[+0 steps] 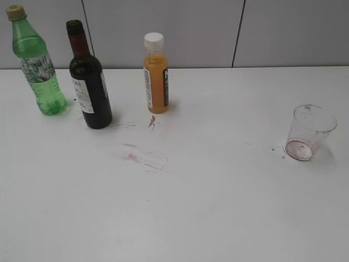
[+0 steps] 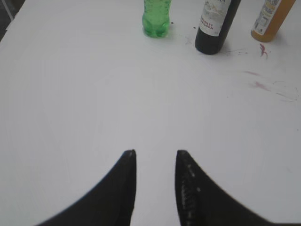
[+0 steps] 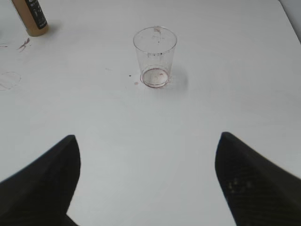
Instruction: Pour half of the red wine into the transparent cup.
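The red wine is in a tall dark-green bottle (image 1: 90, 82) with a white label and dark red neck foil, upright at the back left; its lower part shows in the left wrist view (image 2: 214, 26). The transparent cup (image 1: 309, 132) stands upright at the right, with reddish stains at its base; it also shows in the right wrist view (image 3: 155, 56). My left gripper (image 2: 155, 153) is open and empty, well short of the bottle. My right gripper (image 3: 148, 139) is wide open and empty, short of the cup. Neither gripper shows in the exterior view.
A light green soda bottle (image 1: 37, 63) stands left of the wine bottle, and an orange juice bottle (image 1: 156, 73) with a white cap to its right. Red stains (image 1: 144, 158) mark the white table (image 1: 207, 207) in front of the bottles.
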